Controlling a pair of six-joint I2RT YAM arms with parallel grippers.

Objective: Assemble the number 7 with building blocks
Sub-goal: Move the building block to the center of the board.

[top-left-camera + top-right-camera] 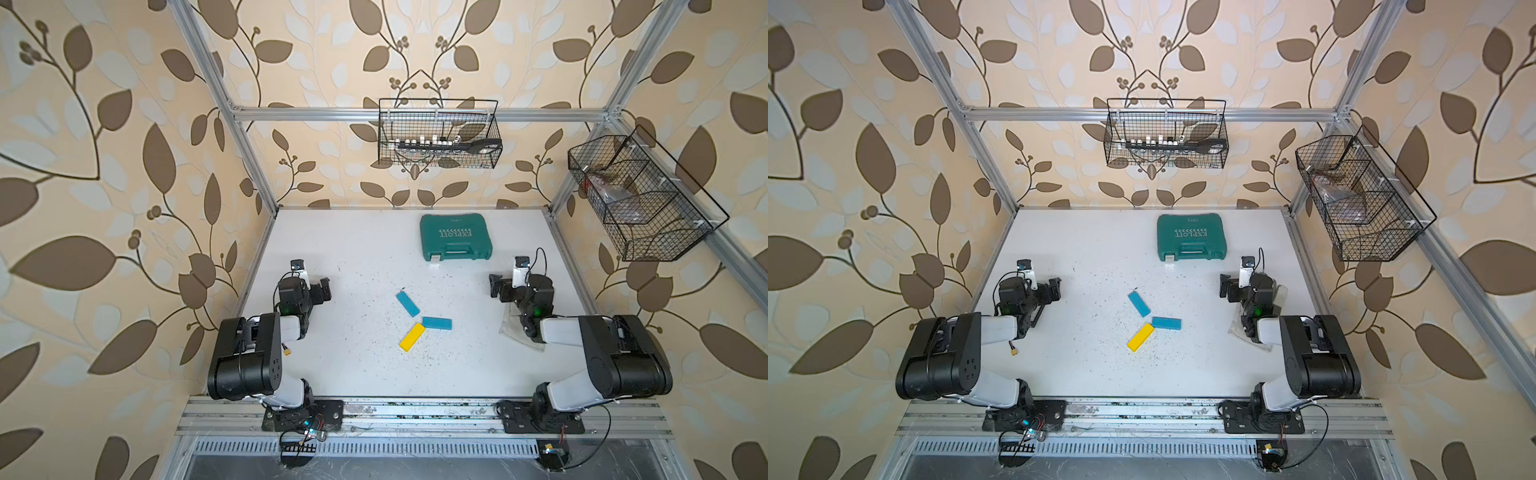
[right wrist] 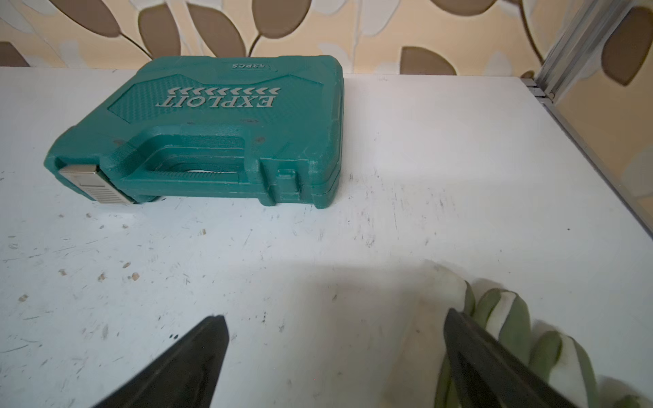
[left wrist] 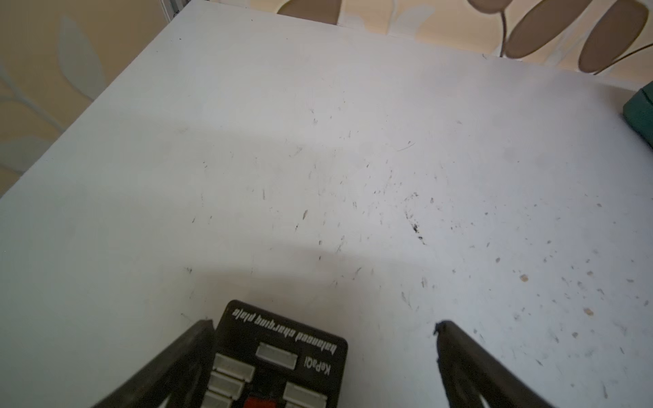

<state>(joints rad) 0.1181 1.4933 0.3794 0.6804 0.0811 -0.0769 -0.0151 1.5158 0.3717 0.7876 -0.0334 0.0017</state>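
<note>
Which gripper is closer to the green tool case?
Right. Right gripper sits just off the green tool case, on its handle side; left gripper is much farther off.

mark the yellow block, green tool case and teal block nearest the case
yellow block (image 1: 412,337): a top view, middle of top face
green tool case (image 2: 215,101): right wrist view, lid lettering
teal block nearest the case (image 1: 407,304): a top view, middle of top face

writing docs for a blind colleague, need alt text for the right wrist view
A dark-green EXPLOIT tool case lies flat, handle toward the camera, on a scuffed white table before leaf-patterned wallpaper. In the foreground the right gripper stands open and empty, with a green-and-white cloth by one fingertip.
</note>
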